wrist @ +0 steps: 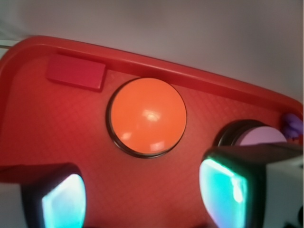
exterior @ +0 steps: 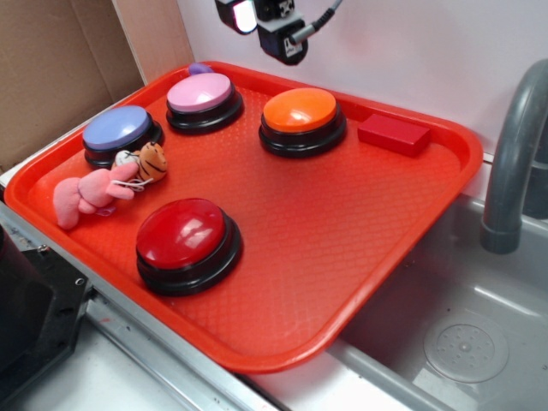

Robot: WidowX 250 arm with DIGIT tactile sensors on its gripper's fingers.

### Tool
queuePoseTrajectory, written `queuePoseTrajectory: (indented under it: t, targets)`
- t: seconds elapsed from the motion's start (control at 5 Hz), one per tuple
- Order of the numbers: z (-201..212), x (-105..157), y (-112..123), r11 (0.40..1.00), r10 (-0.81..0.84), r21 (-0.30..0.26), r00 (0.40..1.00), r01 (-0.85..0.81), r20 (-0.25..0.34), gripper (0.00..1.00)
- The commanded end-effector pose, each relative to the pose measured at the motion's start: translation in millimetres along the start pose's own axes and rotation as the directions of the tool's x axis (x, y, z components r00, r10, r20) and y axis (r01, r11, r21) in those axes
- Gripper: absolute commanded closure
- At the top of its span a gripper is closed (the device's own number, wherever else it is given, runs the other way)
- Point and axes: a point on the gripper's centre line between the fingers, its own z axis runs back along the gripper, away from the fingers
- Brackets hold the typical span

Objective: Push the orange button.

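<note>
The orange button (exterior: 300,110), a glossy orange dome on a black base, sits at the back of the red tray (exterior: 342,223). My gripper (exterior: 265,30) hangs in the air above the tray's back edge, up and to the left of the button and apart from it. In the wrist view the orange button (wrist: 147,116) lies ahead of the gripper (wrist: 142,199), above the gap between the fingers. The two fingers (wrist: 228,190) stand wide apart with only the tray floor (wrist: 47,128) between them. The gripper is open.
On the tray are a pink button (exterior: 199,92) (wrist: 261,137), a blue button (exterior: 118,128), a large red button (exterior: 181,233), a red block (exterior: 394,133) (wrist: 76,71), a pink plush (exterior: 90,193) and a small tiger toy (exterior: 152,161). A sink (exterior: 462,342) and grey faucet (exterior: 514,154) lie to the right.
</note>
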Motion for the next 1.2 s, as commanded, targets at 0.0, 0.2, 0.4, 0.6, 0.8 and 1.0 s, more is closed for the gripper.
queuePoseTrajectory:
  t: [0.0, 0.2, 0.4, 0.6, 0.8, 1.0]
  targets:
    - [44, 4, -2, 0.999, -0.044, 0.011, 0.998, 0.044, 0.036, 0.0]
    - [51, 2, -5, 0.997, -0.067, -0.024, 0.997, 0.068, 0.039, 0.0]
    - [57, 4, -12, 0.995, -0.082, -0.055, 0.996, 0.084, 0.037, 0.0]
    - [66, 5, -22, 0.994, -0.093, -0.051, 0.995, 0.096, 0.045, 0.0]
    - [71, 6, -27, 0.994, -0.106, -0.005, 0.991, 0.106, 0.082, 0.0]
    - [71, 6, -27, 0.99, -0.138, 0.0, 0.99, 0.138, 0.025, 0.0]
